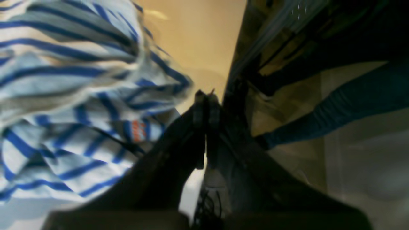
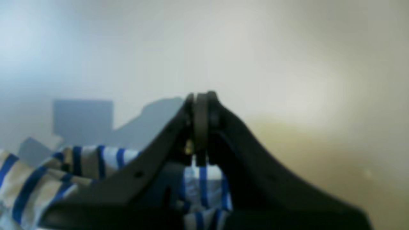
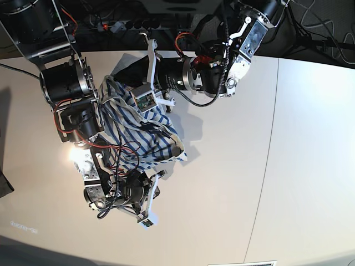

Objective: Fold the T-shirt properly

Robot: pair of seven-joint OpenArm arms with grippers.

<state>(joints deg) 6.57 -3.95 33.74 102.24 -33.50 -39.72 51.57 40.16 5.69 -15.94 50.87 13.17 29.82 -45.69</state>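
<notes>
Both grippers (image 1: 205, 95) (image 2: 202, 95) closed; striped T-shirt (image 3: 141, 138) below jaws, partly under arms.

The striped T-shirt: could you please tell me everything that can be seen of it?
The T-shirt is pale, soft-looking fabric with blue stripes. It lies crumpled and bunched on the table, with loose folds rather than a neat shape, so sleeves and collar are hard to make out. The left wrist view shows a small orange-red patch among its folds. Both arms reach over it and partly hide it; whether either touches it, I cannot tell.
</notes>
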